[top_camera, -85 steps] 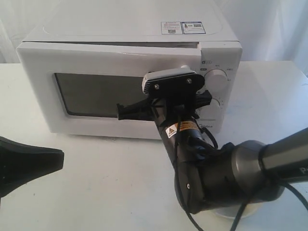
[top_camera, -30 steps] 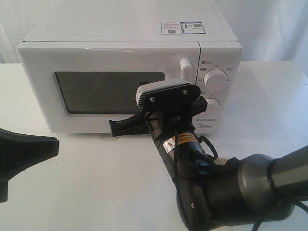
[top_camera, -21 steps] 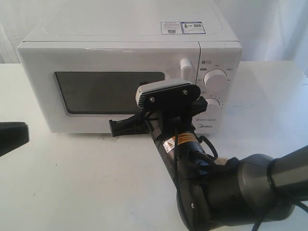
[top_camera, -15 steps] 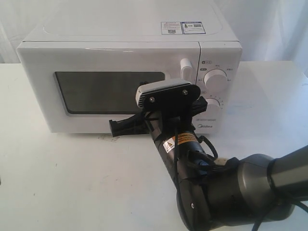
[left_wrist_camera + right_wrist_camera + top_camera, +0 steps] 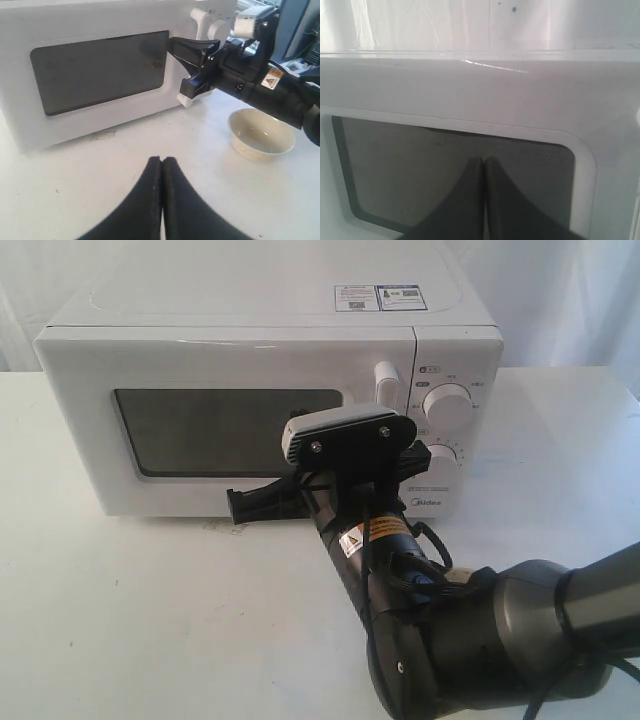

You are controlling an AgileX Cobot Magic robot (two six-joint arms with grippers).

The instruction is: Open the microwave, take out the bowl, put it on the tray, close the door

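The bowl stands upright on the white table, outside the microwave and just beside the right arm. The door is closed flush, its bar handle next to the knobs. The right gripper, jaws pressed together on nothing, points at the door's dark window. The left gripper, likewise closed and empty, is drawn back, well away from the microwave

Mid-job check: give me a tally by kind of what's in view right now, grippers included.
microwave: 1
bowl: 1
grippers: 2 (left gripper, right gripper, both shut)
Total: 4
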